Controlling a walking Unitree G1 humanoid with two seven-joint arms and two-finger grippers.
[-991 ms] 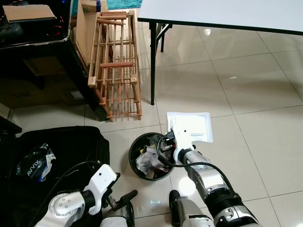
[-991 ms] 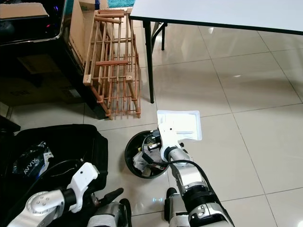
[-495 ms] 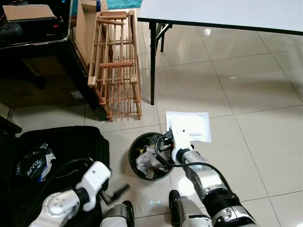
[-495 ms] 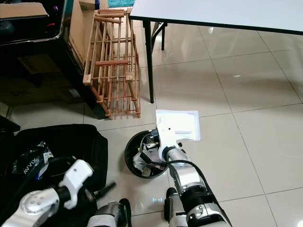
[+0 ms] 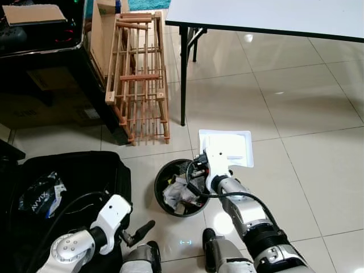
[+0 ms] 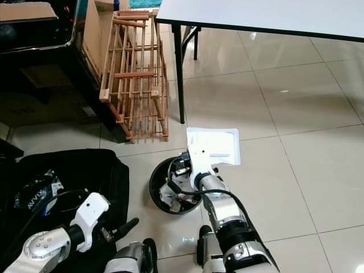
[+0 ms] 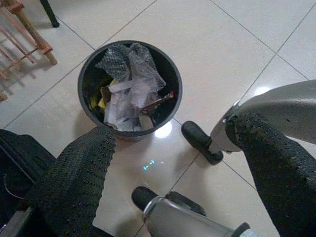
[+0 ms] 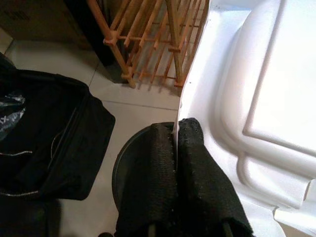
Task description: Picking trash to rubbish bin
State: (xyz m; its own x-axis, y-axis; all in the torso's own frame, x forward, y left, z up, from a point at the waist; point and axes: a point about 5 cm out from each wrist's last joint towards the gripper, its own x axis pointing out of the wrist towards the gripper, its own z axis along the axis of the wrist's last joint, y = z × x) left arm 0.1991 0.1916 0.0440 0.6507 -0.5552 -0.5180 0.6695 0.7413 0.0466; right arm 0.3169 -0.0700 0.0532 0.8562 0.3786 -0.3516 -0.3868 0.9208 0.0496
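A round black rubbish bin stands on the pale tiled floor, and everything else is easiest placed from it. It is stuffed with crumpled clear plastic, white paper scraps and a bit of yellow and red wrapper, heaped up to about the rim.

The right gripper is right at the bin's far edge, its jaws pinched tight on the rim of a white plastic tray. The tray is thin and moulded, with a raised rectangular middle, and it is held up off the floor just beyond the bin, on the side away from the robot, its near edge about over the bin's rim.

The left gripper hangs low on the near left of the bin, close to the robot's own black feet. Its jaws stand wide apart with nothing between them, and its wrist camera looks at a slant down into the bin.

Left of the bin lies an open black bag with a crinkled dark packet inside. Beyond the bin, a slatted wooden rack leans against dark furniture, and beside that stands the black leg of a white-topped desk.
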